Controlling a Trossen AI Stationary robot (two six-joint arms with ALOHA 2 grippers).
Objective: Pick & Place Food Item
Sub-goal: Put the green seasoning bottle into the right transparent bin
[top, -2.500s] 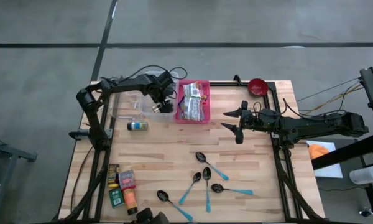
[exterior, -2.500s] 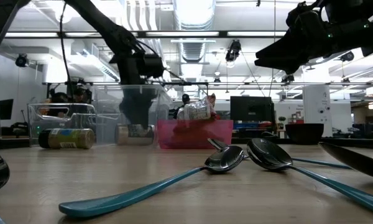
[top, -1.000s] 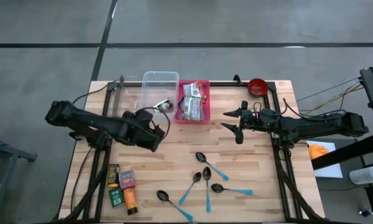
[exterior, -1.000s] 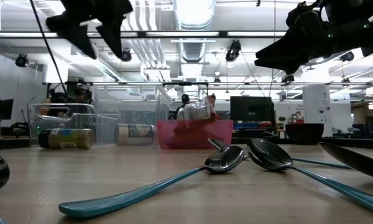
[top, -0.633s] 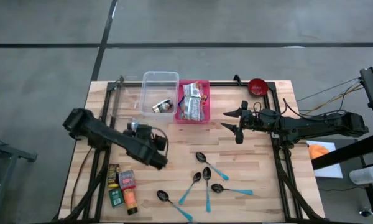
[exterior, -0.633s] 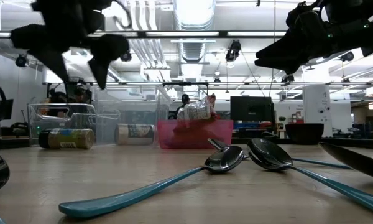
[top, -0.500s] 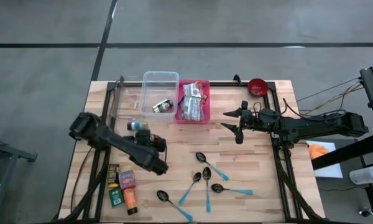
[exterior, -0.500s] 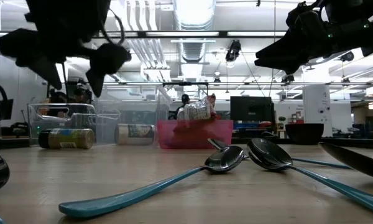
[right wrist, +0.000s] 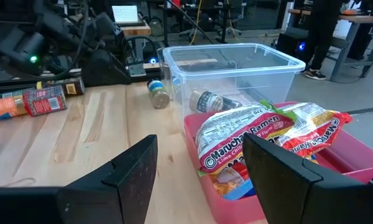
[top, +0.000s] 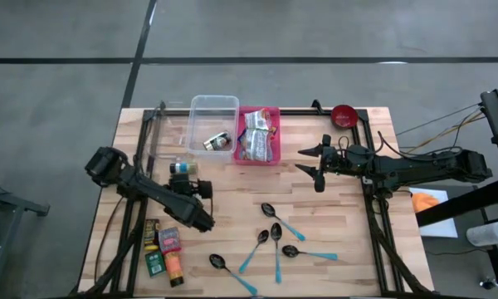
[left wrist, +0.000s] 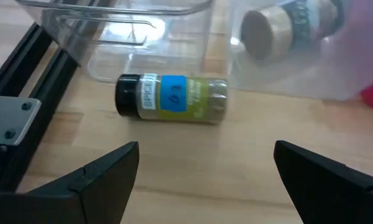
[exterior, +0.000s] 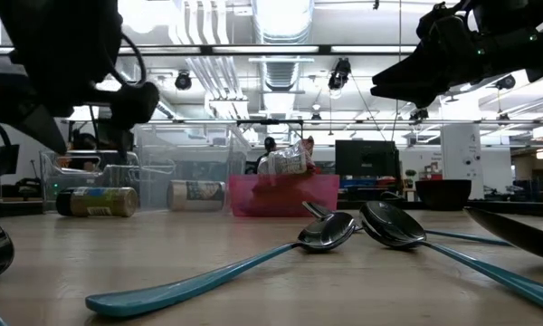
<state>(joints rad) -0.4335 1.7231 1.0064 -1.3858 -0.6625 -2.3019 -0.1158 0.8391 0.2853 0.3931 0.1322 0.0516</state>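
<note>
While the counter [top: 232, 191] lay cluttered, the clear bin [top: 213, 124] held one jar. The left end effector [top: 201, 205], spread wide and empty, faced the spice jar [left wrist: 171, 99] lying beside that bin (apparently the next pick). It needed to close in and straddle it. The right end effector [top: 314, 164] waited mid-counter, parted.

Setting: robotics lab or open workshop hall. Evidence: butcher-block wooden table [top: 332, 216] on a black metal frame [top: 372, 224], standing on a bare grey concrete floor [top: 315, 29] marked with dark lines. Low view shows an exposed ceiling with silver ventilation ducts [exterior: 281, 68] and strip lights, and a dark computer monitor [exterior: 366, 159] behind. Right wrist view shows office chairs, work desks, and a standing person in dark trousers [right wrist: 317, 28].
</note>
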